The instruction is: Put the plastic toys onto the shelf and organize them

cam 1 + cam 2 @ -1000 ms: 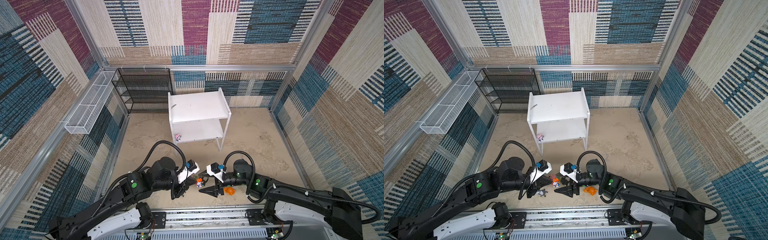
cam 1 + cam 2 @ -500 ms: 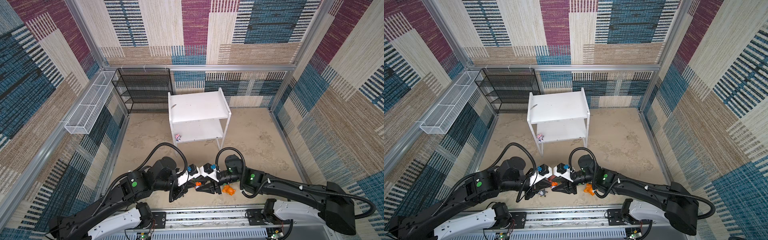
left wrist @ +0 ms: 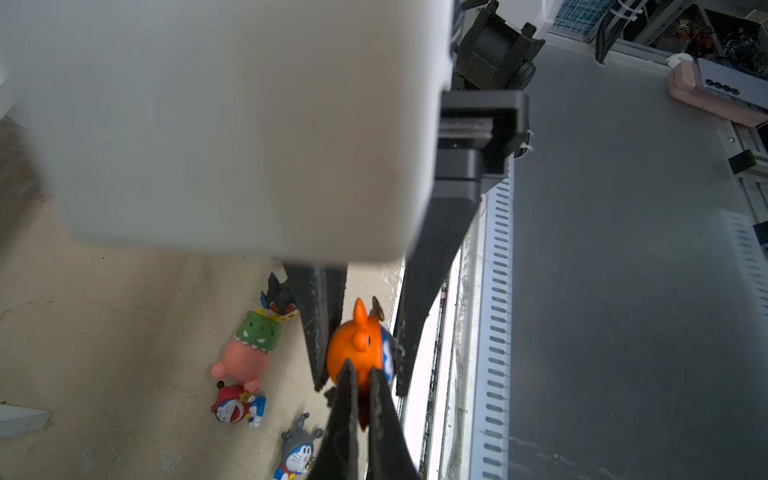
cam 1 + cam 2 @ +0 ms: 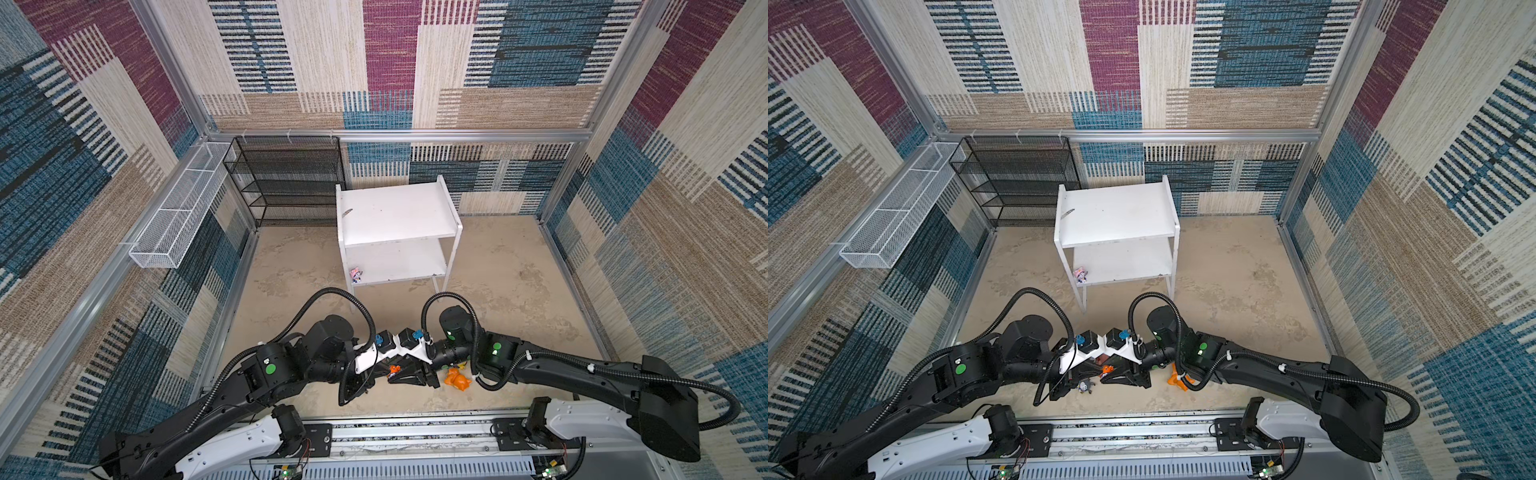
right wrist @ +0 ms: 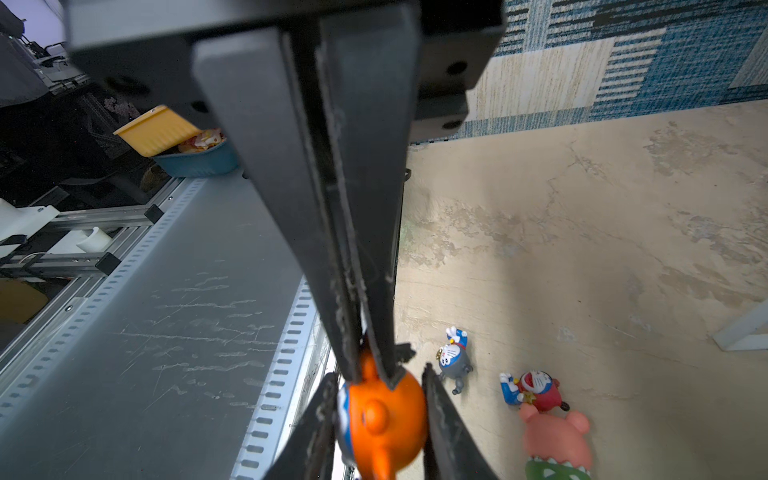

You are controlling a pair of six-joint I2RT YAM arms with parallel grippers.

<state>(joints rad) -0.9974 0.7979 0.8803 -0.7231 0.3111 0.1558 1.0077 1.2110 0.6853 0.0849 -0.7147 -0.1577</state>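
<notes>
Orange toy (image 3: pixel 353 349), clamped in left fingers (image 3: pixel 322 332), right fingers (image 5: pixel 316 270) pinching it (face half-hidden)

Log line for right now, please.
left gripper: shut on orange toy | right gripper: closed around its head | shelf: small toy on lower board

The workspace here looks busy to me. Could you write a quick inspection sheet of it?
Surface: beige tabletop, stained.
Job's things: white shelf holds one tiny toy on its lower board; pink-and-green toy, red toy, grey toy lie on the surface.
Clutter: black mesh rack, white wire basket.
Grippers: left gripper grips the orange toy; right gripper holds its round head.
Cables: black hoses loop over both arms.
Surroundings: patterned fabric walls.
</notes>
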